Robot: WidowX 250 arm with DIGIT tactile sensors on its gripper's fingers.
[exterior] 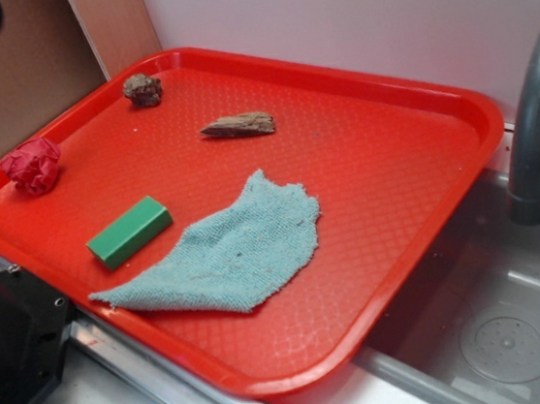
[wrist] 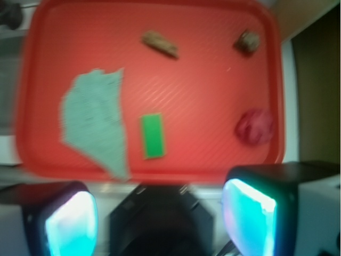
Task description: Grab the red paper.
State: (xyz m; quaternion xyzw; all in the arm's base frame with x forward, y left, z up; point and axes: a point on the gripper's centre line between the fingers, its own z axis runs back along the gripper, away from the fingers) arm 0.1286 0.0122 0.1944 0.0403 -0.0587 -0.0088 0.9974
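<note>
The red paper [exterior: 33,165] is a small crumpled pinkish-red ball lying at the left edge of the red tray [exterior: 423,175]. The wrist view is blurred and shows the red paper [wrist: 254,127] near the right side of the tray [wrist: 213,80]. My gripper [wrist: 160,221] hovers high above the tray's near edge, well short of the paper. It is open, with a wide gap between its two glowing pads [wrist: 249,218] and nothing between them. The exterior view shows only a small part of the gripper.
On the tray lie a green block [exterior: 129,231], a grey-blue cloth [exterior: 227,251], a piece of wood [exterior: 239,125] and a brown rock [exterior: 143,90]. A steel sink [exterior: 498,322] with a dark faucet [exterior: 534,123] sits to the right. A black robot base [exterior: 6,329] stands at the lower left.
</note>
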